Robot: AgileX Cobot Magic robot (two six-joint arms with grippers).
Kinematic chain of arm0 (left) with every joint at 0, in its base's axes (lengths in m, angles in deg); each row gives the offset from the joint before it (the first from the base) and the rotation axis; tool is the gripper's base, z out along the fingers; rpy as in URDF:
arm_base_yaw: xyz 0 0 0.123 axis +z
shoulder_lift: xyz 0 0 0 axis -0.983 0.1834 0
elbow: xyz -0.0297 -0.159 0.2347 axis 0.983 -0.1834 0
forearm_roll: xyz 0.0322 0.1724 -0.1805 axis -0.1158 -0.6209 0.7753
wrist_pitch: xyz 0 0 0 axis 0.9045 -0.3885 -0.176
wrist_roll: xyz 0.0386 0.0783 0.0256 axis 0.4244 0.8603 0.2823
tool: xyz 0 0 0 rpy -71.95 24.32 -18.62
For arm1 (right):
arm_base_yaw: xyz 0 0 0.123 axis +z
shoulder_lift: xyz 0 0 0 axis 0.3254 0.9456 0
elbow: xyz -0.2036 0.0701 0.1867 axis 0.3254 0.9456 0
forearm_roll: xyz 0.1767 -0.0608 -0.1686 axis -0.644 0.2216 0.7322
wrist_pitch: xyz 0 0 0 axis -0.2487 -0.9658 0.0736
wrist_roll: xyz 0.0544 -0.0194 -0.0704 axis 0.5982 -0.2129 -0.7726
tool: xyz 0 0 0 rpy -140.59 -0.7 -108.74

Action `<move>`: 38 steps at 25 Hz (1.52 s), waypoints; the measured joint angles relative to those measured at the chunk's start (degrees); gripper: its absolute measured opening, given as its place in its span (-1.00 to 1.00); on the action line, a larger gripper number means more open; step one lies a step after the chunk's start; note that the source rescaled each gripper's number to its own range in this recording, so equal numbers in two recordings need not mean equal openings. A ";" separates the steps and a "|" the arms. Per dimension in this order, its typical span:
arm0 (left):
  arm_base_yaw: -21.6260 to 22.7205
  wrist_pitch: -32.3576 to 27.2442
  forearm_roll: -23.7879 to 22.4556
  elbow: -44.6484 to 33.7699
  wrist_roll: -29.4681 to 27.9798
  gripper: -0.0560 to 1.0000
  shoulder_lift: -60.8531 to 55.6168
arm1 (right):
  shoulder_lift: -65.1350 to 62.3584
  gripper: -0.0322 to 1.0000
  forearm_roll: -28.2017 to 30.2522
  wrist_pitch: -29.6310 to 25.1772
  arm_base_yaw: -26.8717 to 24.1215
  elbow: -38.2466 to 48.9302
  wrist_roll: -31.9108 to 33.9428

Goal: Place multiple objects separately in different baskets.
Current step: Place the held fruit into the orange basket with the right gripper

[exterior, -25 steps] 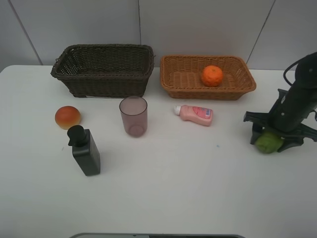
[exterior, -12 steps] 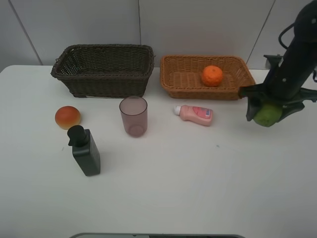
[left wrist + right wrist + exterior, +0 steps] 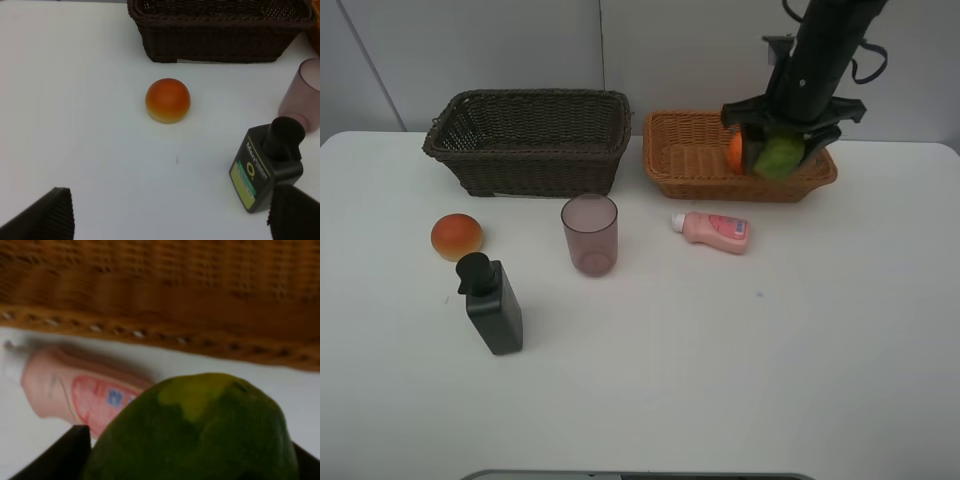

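My right gripper (image 3: 780, 152) is shut on the green lime-like fruit (image 3: 780, 157) (image 3: 200, 435) and hangs over the orange-tan basket (image 3: 685, 160) (image 3: 160, 295). The orange tangerine (image 3: 735, 150) lies in that basket, partly hidden behind the gripper. On the table lie the pink lotion bottle (image 3: 715, 230) (image 3: 80, 392), the mauve cup (image 3: 589, 233) (image 3: 302, 95), the dark pump dispenser (image 3: 492, 303) (image 3: 267, 167) and the orange-red bun (image 3: 456, 236) (image 3: 167, 100). The dark brown basket (image 3: 530, 140) (image 3: 220, 30) holds nothing. My left gripper (image 3: 170, 212) is open above the table, near the bun and dispenser.
A grey wall stands behind both baskets. The white table (image 3: 740, 360) has bare surface across its front and right side, where the fruit lay before.
My right gripper lifted the green fruit off the table at the right edge and carried it up and left to above the orange-tan basket. The left arm stayed still.
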 joint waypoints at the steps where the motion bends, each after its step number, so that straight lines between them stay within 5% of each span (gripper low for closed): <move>1: 0.00 0.00 0.00 0.00 0.00 1.00 0.00 | 1.69 -0.44 0.00 -0.59 0.50 -2.96 0.00; 10: 0.00 0.00 0.00 0.00 0.00 1.00 0.00 | 12.88 -0.44 0.31 0.55 2.75 -20.96 -0.16; 22: 0.00 0.00 0.00 0.00 0.00 1.00 0.00 | 18.50 -0.44 2.17 12.21 2.92 -21.81 -0.16; 38: 0.00 0.00 0.00 0.00 0.00 1.00 0.00 | 23.26 -0.44 2.22 15.60 2.92 -21.85 0.00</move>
